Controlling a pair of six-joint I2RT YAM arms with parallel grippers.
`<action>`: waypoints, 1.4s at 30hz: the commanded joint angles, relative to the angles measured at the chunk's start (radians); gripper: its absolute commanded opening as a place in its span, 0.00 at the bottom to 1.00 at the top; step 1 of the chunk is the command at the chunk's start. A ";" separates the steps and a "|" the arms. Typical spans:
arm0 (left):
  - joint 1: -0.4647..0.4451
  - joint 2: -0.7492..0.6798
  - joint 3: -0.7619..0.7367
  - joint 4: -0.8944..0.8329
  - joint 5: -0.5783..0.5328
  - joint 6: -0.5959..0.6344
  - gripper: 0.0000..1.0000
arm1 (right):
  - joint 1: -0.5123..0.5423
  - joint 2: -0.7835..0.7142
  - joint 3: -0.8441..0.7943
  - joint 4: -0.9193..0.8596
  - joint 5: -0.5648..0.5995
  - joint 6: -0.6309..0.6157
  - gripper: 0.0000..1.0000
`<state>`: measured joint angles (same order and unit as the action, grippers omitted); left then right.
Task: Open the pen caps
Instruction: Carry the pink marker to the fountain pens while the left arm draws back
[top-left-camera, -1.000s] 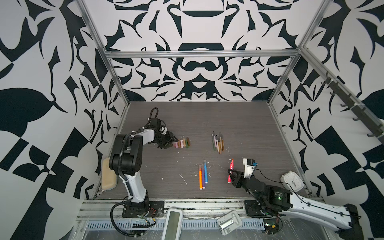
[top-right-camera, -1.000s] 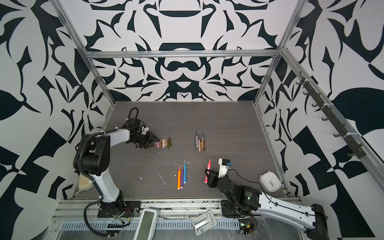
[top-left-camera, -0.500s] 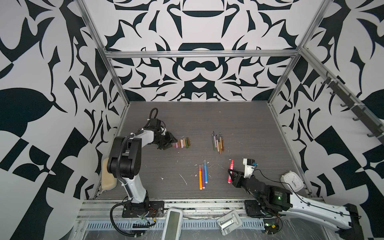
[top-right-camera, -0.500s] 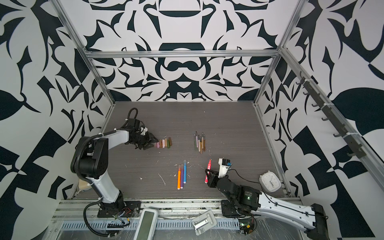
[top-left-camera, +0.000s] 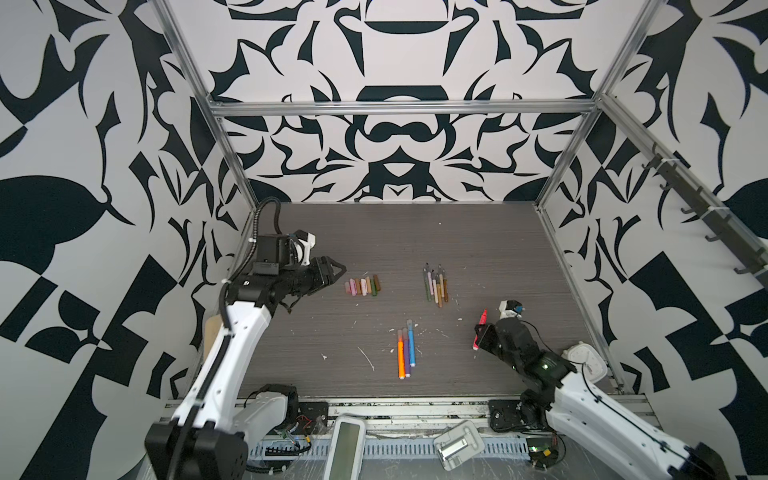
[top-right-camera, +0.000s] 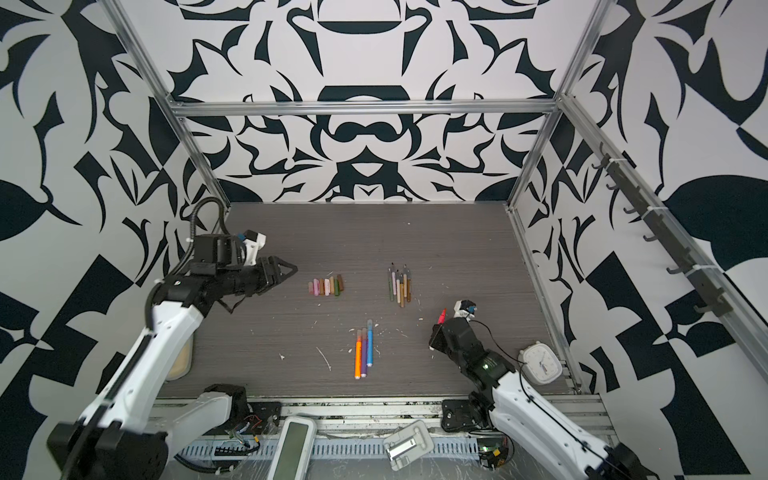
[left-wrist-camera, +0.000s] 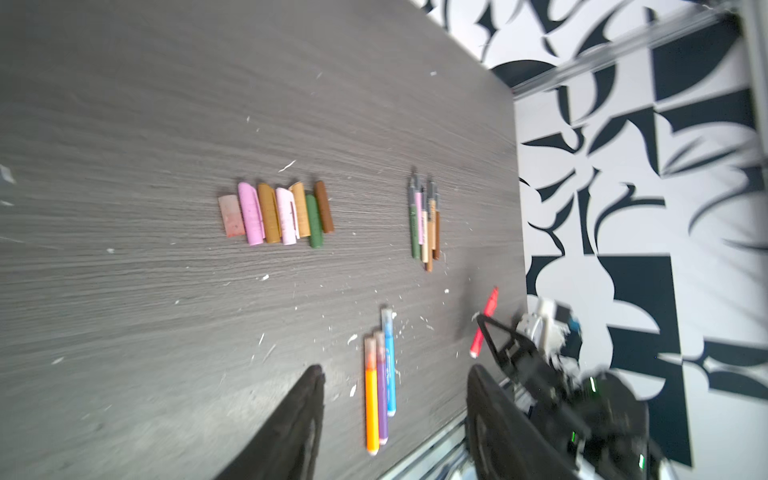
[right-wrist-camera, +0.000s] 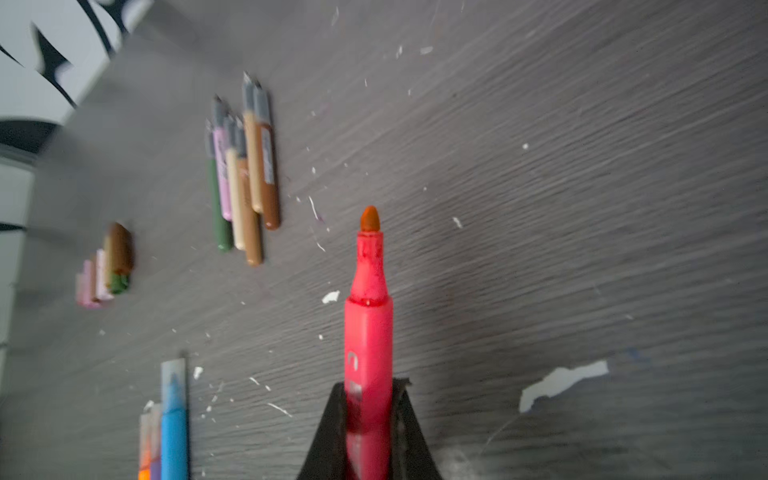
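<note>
Left gripper (top-left-camera: 341, 271) hangs with its jaws apart and nothing between them (the wrist cam shows both fingers (left-wrist-camera: 297, 415) well separated, gripping nothing). The row of pen caps (top-left-camera: 363, 286) lies on the table (top-left-camera: 498, 249) ahead of its tips and well below them. Right gripper (right-wrist-camera: 369, 386) is clamped on a red pen (right-wrist-camera: 369, 324), whose bare nib pokes out past the tips. Three capped pens (top-left-camera: 406, 353) lie off to that gripper's side, and the uncapped bundle (top-left-camera: 435, 284) lies farther ahead.
</note>
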<state>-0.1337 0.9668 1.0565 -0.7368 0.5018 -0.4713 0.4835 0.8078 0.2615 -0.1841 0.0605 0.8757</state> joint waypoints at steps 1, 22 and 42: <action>0.005 -0.109 -0.008 -0.211 -0.035 0.083 0.59 | -0.082 0.195 0.141 0.163 -0.197 -0.177 0.00; 0.003 -0.293 -0.144 -0.134 -0.081 0.003 0.65 | -0.261 0.930 0.563 0.207 -0.425 -0.282 0.02; 0.004 -0.295 -0.149 -0.128 -0.085 0.005 0.65 | -0.266 0.981 0.587 0.178 -0.447 -0.274 0.48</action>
<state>-0.1329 0.6754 0.9096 -0.8497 0.4179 -0.4736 0.2199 1.7554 0.8509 0.0673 -0.4126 0.6041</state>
